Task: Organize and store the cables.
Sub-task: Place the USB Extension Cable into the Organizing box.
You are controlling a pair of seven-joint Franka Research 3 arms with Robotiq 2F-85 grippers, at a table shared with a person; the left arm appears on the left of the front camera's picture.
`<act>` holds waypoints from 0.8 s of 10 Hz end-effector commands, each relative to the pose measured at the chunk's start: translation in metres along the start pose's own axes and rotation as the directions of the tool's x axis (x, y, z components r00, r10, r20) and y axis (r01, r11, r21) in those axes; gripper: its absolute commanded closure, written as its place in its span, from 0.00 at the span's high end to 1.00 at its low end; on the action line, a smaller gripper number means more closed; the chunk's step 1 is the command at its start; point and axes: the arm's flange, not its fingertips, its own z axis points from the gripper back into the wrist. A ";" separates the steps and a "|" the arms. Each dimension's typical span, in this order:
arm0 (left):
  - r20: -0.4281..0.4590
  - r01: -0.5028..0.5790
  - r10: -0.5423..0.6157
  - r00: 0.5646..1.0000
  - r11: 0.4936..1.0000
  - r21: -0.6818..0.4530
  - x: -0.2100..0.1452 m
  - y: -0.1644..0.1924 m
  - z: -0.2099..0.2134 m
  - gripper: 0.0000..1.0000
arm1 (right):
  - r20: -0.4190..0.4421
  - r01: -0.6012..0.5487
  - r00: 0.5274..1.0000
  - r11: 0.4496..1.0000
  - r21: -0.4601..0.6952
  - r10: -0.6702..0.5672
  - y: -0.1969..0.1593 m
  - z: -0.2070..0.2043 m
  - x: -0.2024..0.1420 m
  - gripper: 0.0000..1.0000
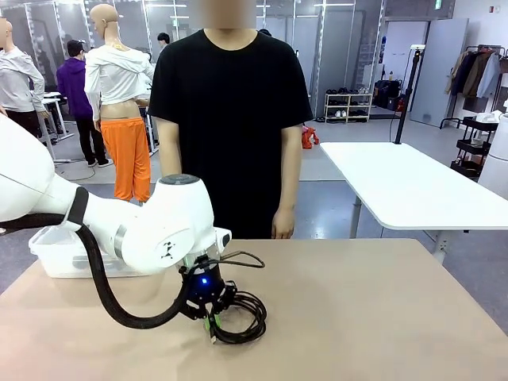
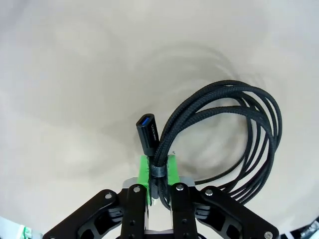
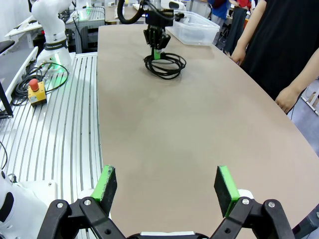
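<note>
Left gripper pinching coiled black cable low over the table. Right gripper spread, holding nothing. Cable not yet stored in clear bin

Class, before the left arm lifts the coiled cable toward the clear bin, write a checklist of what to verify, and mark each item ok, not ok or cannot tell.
1. Left claw shut on the cable: ok, strands pinched between the green pads.
2. Whole bundle caught: cannot tell; the plug sticks out loose.
3. Clear bin open on top: ok.
4. Right claw out of the way: ok, open, well back from the coil.
5. Person's hand off the table: ok.
</note>
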 end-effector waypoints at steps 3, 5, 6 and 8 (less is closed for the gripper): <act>0.140 0.234 -0.226 0.964 0.971 -0.041 0.023 0.057 0.109 0.00 | 0.004 0.004 1.000 1.000 -0.005 -0.004 -0.001 0.001 0.001 1.00; 0.235 0.279 -0.269 0.934 0.960 -0.009 0.040 0.092 0.132 0.00 | 0.004 0.004 1.000 1.000 -0.005 -0.004 -0.001 0.001 0.001 1.00; 0.249 0.316 -0.325 0.912 0.946 0.078 0.051 0.112 0.137 0.00 | 0.004 0.004 1.000 1.000 -0.005 -0.004 -0.001 0.001 0.001 1.00; 0.281 0.403 -0.386 0.879 0.915 -0.004 0.057 0.127 0.142 0.00 | 0.004 0.004 1.000 1.000 -0.005 -0.004 -0.001 0.001 0.001 1.00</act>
